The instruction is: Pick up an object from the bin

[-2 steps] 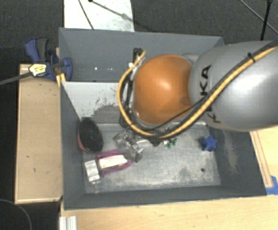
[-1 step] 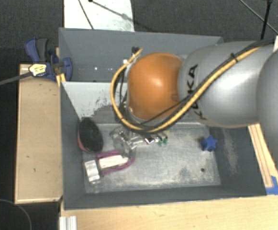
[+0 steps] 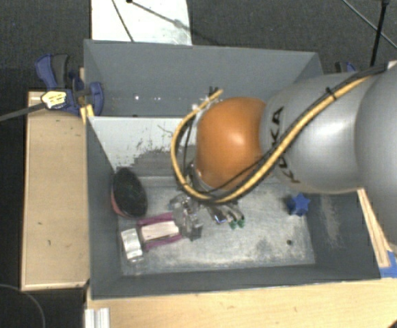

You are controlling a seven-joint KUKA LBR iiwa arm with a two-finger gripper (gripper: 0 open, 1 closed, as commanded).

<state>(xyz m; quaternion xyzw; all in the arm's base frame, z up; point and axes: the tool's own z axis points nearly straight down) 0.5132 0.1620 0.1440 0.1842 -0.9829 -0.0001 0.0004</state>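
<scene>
Your claw (image 3: 188, 219) is down low in the bin (image 3: 205, 80), near the middle of the floor and a bit to the left. You cannot tell if it is wide or narrow, because the round orange cover (image 3: 229, 142) and the looping cables (image 3: 179, 157) sit right above it. The claw is at the right end of a purple and white thing (image 3: 157, 230) that lies flat on the floor, and you cannot tell if it has hold of it. A small silver thing (image 3: 131, 243) lies just beside the left end of the purple and white thing, near the front left corner. Above those two, by the left wall, lies a dark oval thing (image 3: 128, 191) with a red edge. Just to the right of the claw are some tiny green and blue bits (image 3: 229, 219). Well off to the right lies a little blue piece (image 3: 297, 204) on its own. The big grey arm (image 3: 348, 135) comes in from the right.
</scene>
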